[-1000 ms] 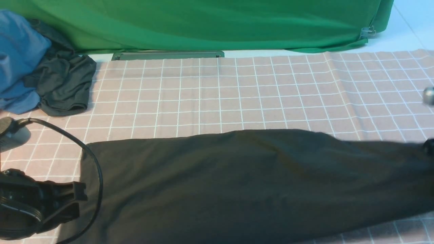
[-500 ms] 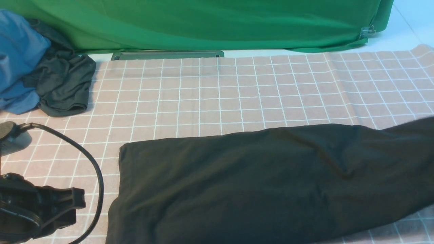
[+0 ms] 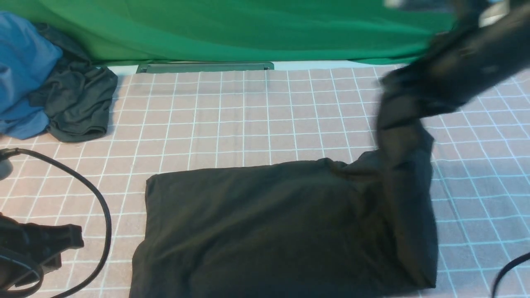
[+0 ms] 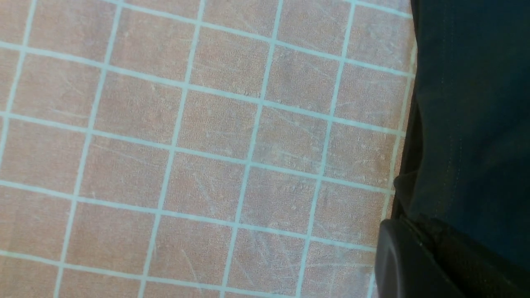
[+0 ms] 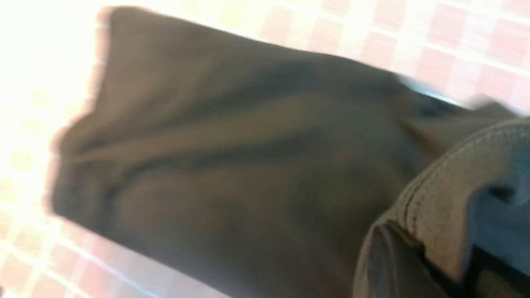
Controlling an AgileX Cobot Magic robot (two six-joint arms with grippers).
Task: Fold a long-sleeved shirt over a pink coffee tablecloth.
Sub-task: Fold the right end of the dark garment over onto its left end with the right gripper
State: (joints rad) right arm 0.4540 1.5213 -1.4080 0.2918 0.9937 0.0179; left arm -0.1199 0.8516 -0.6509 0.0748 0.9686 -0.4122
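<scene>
While the right hand [image 3: 408,97], badly blurred, is clamped on a stitched hem of the long-sleeved shirt [image 3: 256,223] and holds that end raised, the rest of the shirt lies flat on the pink coffee tablecloth [image 3: 248,116], centre-front of the desk. Left hand [image 3: 70,246] closed on nothing, low over the grid cloth, left of the shirt's edge and apart from it. Shirt's upturned face plain black; blue garment [image 3: 20,62] and dark grey garment [image 3: 78,103] heaped far left by the green cloth [image 3: 248,29].

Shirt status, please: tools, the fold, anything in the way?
Left tool shut, empty, left of long-sleeved shirt. Right tool shut on its right end, raised above the rest. Grey garment far left, apart from it.
</scene>
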